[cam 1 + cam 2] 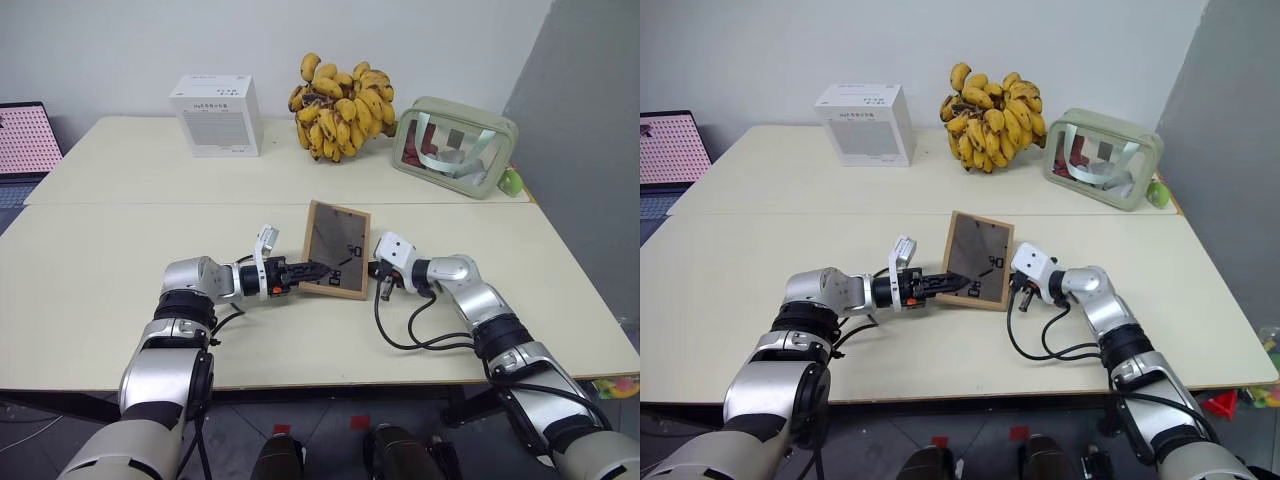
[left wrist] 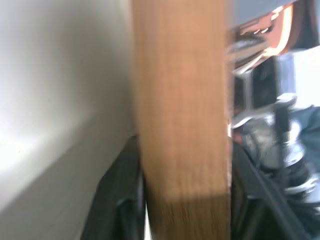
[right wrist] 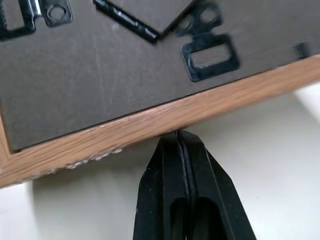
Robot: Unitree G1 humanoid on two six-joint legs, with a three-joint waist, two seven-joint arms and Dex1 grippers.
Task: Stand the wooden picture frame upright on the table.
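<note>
Counting from the biggest thing down, we log one table, pale cream, with one seam running across it. On its far half we count three items: one bunch of bananas at 12 o'clock, one clear pouch at about 1 o'clock, and one white box at about 11 o'clock. One patterned panel sits off the table edge at 10 o'clock.

At table centre we note one wooden picture frame, propped up on its lower edge and leaning, dark back panel toward us. Two grippers flank it. The left gripper, from 9 o'clock, pinches the frame's wooden side edge between its two fingers. The right gripper, from 3 o'clock, has both fingers pressed together, tips touching the frame's wooden rim.
</note>
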